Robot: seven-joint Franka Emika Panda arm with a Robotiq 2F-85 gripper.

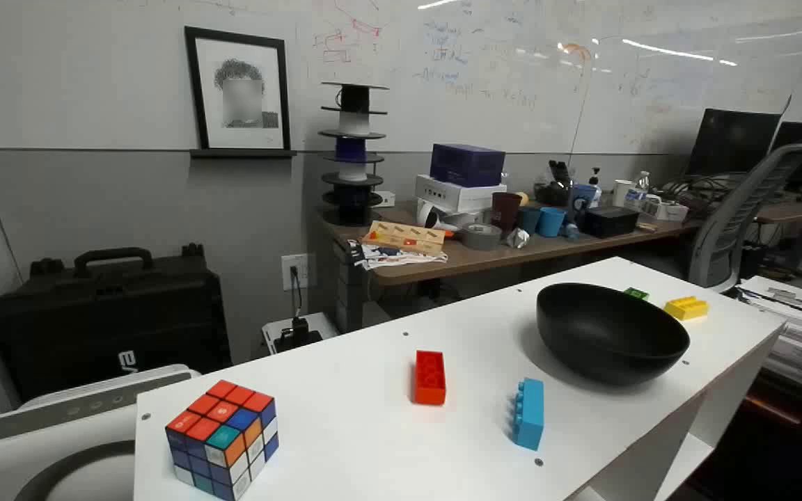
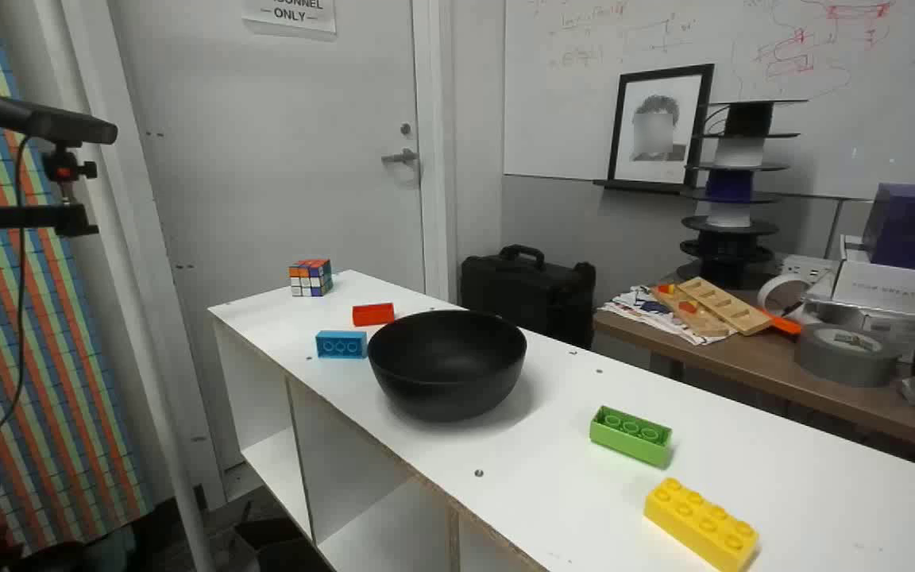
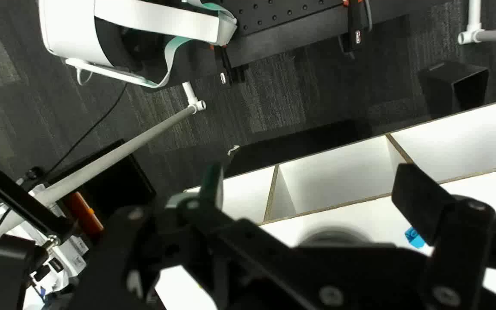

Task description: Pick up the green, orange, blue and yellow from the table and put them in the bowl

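The work looks to be at its very start: no brick shows in the wide, round black bowl (image 2: 448, 389), and all four pickups and drops appear left to do. The bowl sits upright on the smooth white tabletop (image 1: 345, 431); its wall hides part of the bottom in both exterior views, so I cannot see every bit of the inside.

In an exterior view, the bright green rectangular plastic brick (image 2: 630, 437) lies to the right of the bowl, hollow side up. The bright yellow rectangular plastic brick (image 2: 700, 524) lies nearer and farther right, studs up, well apart from the bowl. Left of the bowl, the bright blue rectangular plastic brick (image 2: 341, 345) rests on its long side, near the bowl but not touching it. The red-orange rectangular plastic brick (image 1: 429, 379) lies between the bowl and a multicoloured puzzle cube (image 1: 223, 438), which seems to be no part of the job.

The pincer (image 3: 310, 189) shows only in the wrist view: it is spread wide, its two fingers well apart with nothing pinched between them. The blue brick appears there too, partly hidden by one finger; no grasp seems under way.
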